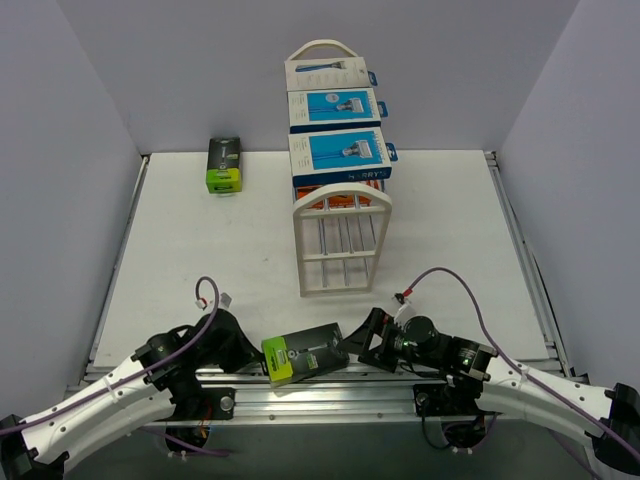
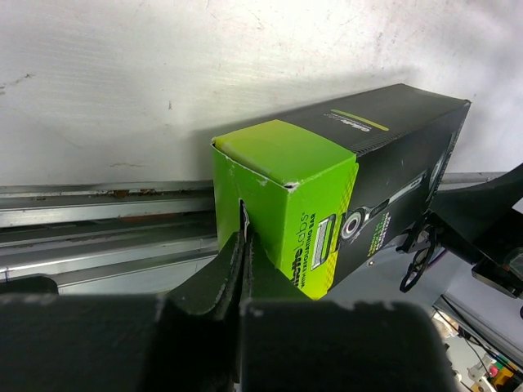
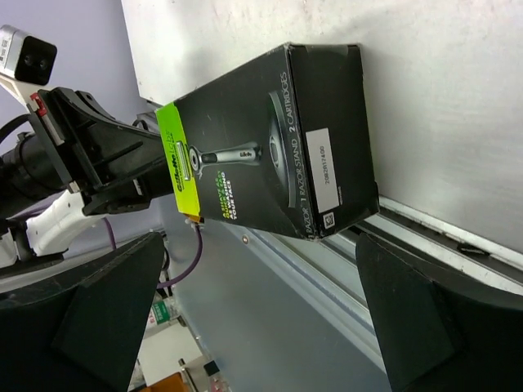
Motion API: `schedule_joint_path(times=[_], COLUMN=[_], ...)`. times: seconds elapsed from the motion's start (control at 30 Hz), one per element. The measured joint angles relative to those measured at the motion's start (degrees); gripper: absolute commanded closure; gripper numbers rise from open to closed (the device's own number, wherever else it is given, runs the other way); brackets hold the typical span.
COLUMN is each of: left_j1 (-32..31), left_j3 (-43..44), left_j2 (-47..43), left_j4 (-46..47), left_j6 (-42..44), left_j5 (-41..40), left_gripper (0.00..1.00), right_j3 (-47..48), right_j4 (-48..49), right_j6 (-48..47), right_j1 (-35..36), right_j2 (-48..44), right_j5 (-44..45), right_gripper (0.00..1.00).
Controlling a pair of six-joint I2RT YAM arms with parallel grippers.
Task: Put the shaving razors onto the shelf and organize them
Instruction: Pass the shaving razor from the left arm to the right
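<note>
We see the shelf (image 1: pixel 301 250) standing mid-way across the table (image 1: pixel 220 260), with blue razor boxes (image 1: pixel 338 150) on its upper tiers. Over the near rail, a black-and-lime razor box (image 1: pixel 305 356) has its long axis running left to right. The left gripper (image 2: pixel 243 261) pinches its lime end narrowly. The right gripper (image 1: pixel 355 343) gapes wide at the black end, not touching.

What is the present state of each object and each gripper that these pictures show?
GilletteLabs box: held, lying over the table's near edge.
Left gripper: shut on the box's green end.
Right gripper: open, facing the box's black end.
Shelf: upright, partly filled.
Harry's boxes: three, on the upper tiers.
Orange boxes: on a lower tier, mostly hidden.
Far black-and-lime box: flat on the table, not shelved.
</note>
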Motion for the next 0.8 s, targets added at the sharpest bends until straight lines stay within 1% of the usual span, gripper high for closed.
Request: schedule_joint_path(times=[0.2, 0.4, 0.57, 0.8], left_j1=[0.0, 0.0, 0.0, 0.0], left_j3=[-0.2, -2.1, -3.7, -5.4], left_j2=[0.6, 1.6, 1.8, 1.0], left_j4=[1.9, 3.9, 4.8, 6.6], left_j6=[0.0, -0.1, -0.5, -1.0], left_j5=[-0.2, -0.2, 0.0, 0.7], left_gripper=[0.98, 0.98, 0.98, 0.98], right_j3=[0.0, -0.2, -1.1, -3.6], right_j4=[-2.1, 0.6, 3.4, 5.3], right_j6=[3.6, 6.8, 8.5, 11.1], right_j1=[3.2, 7.0, 7.8, 7.8], right_j2=[-0.6, 4.9, 9.4, 8.2], right_j5=[1.2, 2.5, 3.0, 5.0], right_gripper=[0.0, 0.0, 0.0, 0.0])
